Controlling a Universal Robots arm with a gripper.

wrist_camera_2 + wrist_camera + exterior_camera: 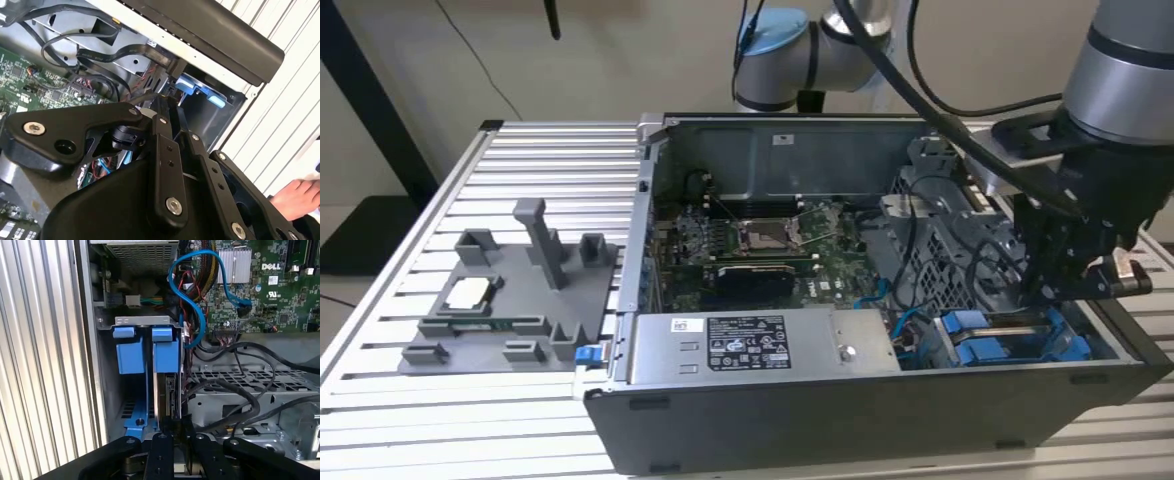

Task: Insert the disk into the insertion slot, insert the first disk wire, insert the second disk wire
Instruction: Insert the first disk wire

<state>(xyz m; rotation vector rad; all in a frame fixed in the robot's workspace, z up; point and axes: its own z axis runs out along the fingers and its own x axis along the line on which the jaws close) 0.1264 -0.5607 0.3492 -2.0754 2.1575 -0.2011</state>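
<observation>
The disk [168, 395] stands on edge in the insertion slot [125, 405], its blue carrier tab [165, 347] against the bay's metal lip. A second blue rail [130, 350] sits beside it. My gripper [178, 432] is at the disk's near end, its black fingers [161, 447] closed on a disk wire's plug at that edge. In the exterior view the gripper [1062, 288] hangs over the blue rails [987, 338] at the case's front corner on the exterior view's right. In the second wrist view the gripper [161, 106] points at the blue tabs [192, 86].
A blue cable [192, 305] and black wires [235, 385] loop over the perforated cage [250, 382] beside the slot. The power supply box [747, 345] and motherboard [761, 245] fill the case. A grey fixture [507, 300] lies on the slatted table. A hand [295, 197] rests nearby.
</observation>
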